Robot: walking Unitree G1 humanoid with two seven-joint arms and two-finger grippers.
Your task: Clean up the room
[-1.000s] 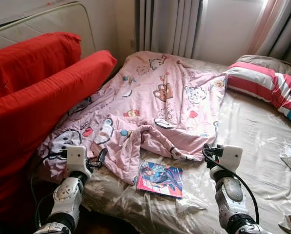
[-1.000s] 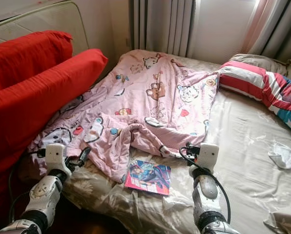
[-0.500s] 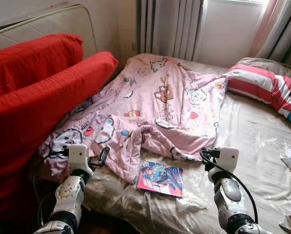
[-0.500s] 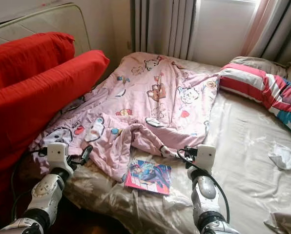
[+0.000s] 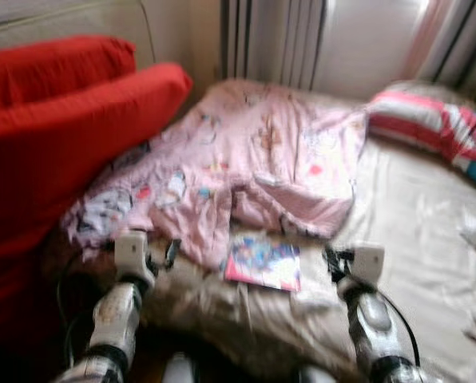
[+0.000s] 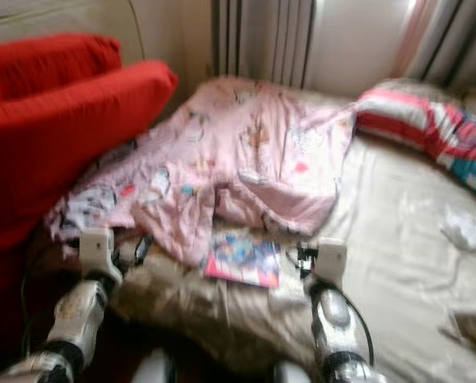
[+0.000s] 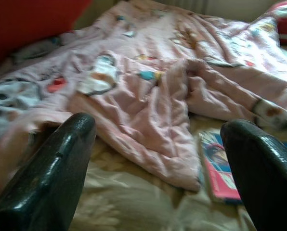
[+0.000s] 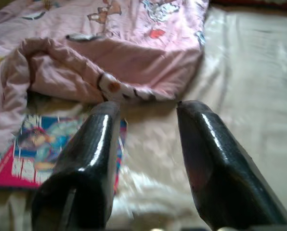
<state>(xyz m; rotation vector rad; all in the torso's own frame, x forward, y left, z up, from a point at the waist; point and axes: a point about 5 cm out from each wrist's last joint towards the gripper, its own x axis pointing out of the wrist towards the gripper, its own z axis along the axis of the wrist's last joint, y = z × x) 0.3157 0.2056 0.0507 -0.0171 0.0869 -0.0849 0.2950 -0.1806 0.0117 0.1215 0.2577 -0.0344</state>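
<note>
I'm looking down at a bed [image 5: 414,231] with a beige sheet, a rumpled pink blanket [image 5: 246,167] spread over its left half and a magazine [image 5: 263,264] lying flat just at the blanket's near edge. Red cushions [image 5: 62,136] lean on the left, a striped pillow [image 5: 430,128] sits by the curtains [image 5: 274,40]. My left tool [image 7: 158,159] and right tool [image 8: 148,144] both hover spread and empty over the near edge, either side of the magazine.
</note>
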